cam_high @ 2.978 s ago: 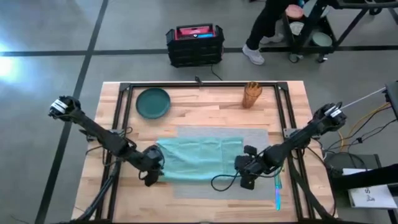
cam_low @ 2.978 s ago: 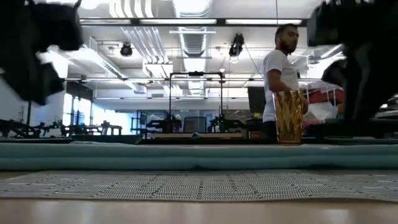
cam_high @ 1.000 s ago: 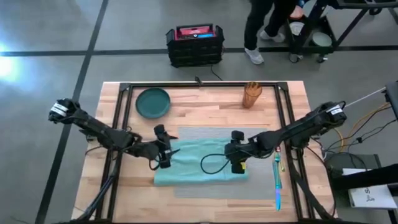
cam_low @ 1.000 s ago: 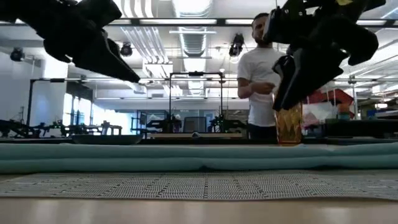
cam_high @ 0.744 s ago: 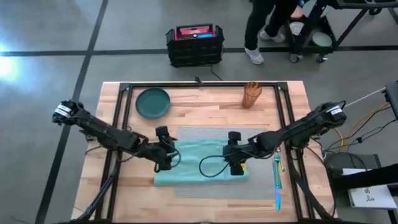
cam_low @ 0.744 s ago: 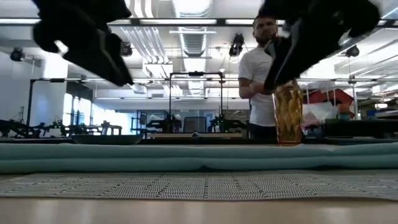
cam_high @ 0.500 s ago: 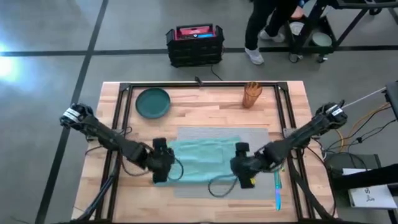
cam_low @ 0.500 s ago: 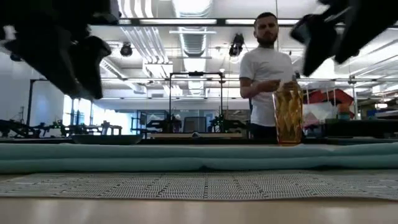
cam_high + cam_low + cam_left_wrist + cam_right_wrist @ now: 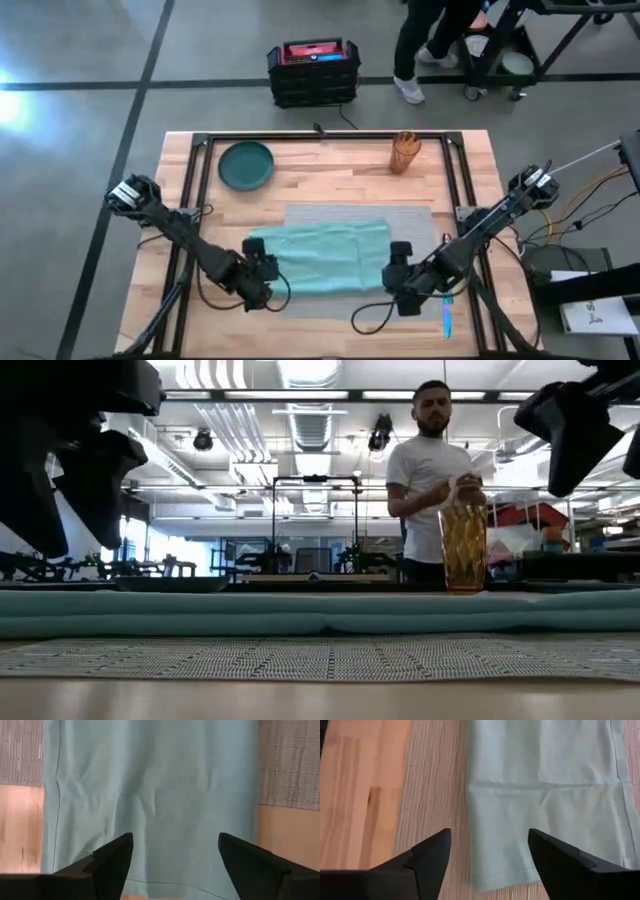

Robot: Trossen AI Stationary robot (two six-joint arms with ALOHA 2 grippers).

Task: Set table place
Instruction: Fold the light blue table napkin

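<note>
1. Worktop (image 9: pixel 330 180) of light planks; grey placemat (image 9: pixel 410 216) lies near its middle, a teal napkin (image 9: pixel 320 255) spread flat across it.
2. Left end effector (image 9: pixel 262 268) hovers at the napkin's left edge, fingers spread, grasping nothing; right end effector (image 9: pixel 398 275) at its right edge, likewise released.
3. Green plate (image 9: pixel 246 164) and amber tumbler (image 9: pixel 405 152) stand well apart at the far edge; no legible writing.

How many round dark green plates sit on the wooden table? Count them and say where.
1: the round dark green plate sits at the light wooden table's far left, clear of the grey woven placemat.
</note>
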